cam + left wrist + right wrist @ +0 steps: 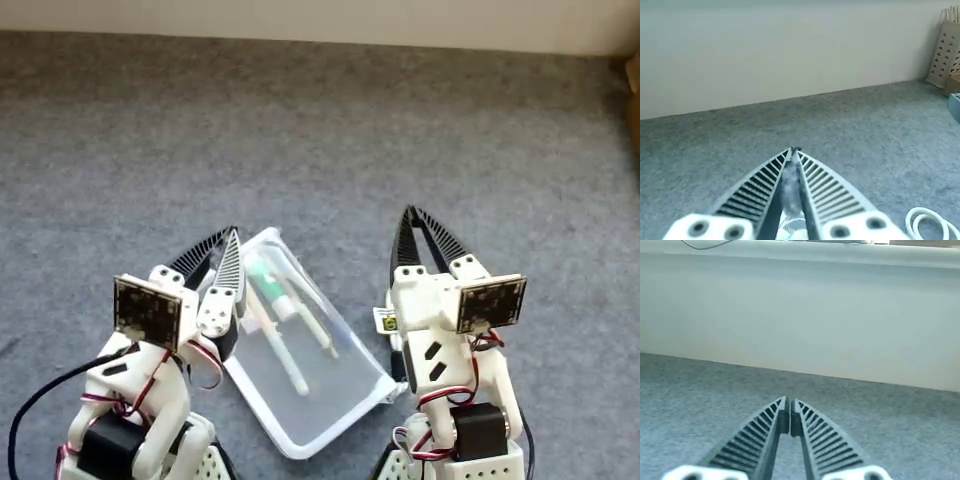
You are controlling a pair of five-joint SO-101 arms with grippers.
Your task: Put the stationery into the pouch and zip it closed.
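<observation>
- Black ribbed fingers of my left gripper are pressed together, tips meeting. I can make out nothing pinched between them.
- In the high view this left gripper sits at the lower left. Its tip is just beside the upper end of the pouch.
- My right gripper is likewise closed tip to tip and carries nothing. In the high view it stands at the lower right, pointing up the frame, near the pouch's right side but apart from it.
- Between the two arms, in the lower centre of the high view, the clear pouch lies flat. It slants from upper left to lower right.
- The stationery shows through the pouch wall as a few pen-like sticks, one with a green part. I judge all of it to be inside.
- Progress, as I read it: the loading step looks done. I cannot tell from these views whether the zip is drawn closed. If it is not, that pull is all that is left.
- Farther out, grey carpet covers the work surface up to a pale wall.
- A loop of white cable lies at the lower right of the left wrist view.
</observation>
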